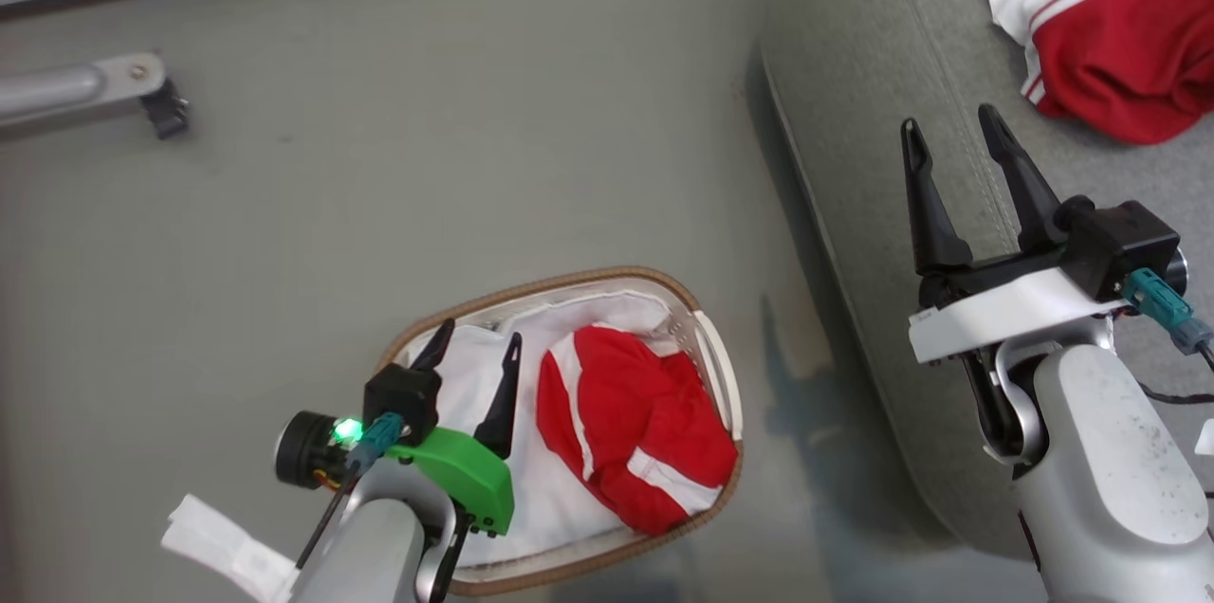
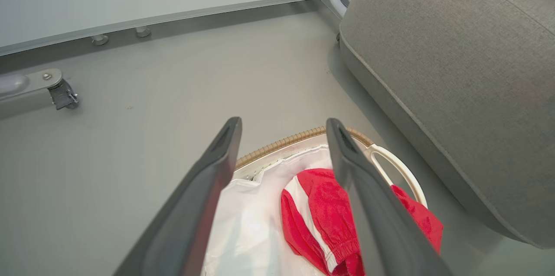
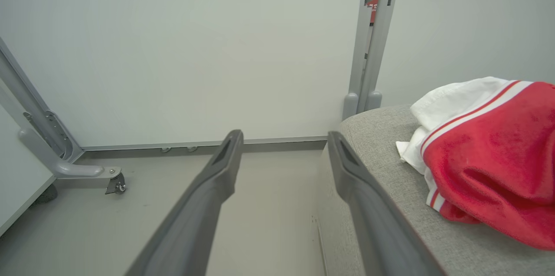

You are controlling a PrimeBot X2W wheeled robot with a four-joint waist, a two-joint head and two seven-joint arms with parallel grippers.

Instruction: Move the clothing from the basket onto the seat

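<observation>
One garment (image 1: 1119,63) already lies on the seat (image 1: 854,63), far right; a second garment (image 1: 626,432) waits in the basket (image 1: 569,279) under the left gripper (image 1: 480,332). Both gape empty, right gripper (image 1: 949,118) over the seat.

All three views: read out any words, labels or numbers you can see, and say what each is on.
No text can be read.
Red patch behind the grey metal wall post: white marks, too small and blurred to read.
Red-and-white fabric clothing: no print showing.
</observation>
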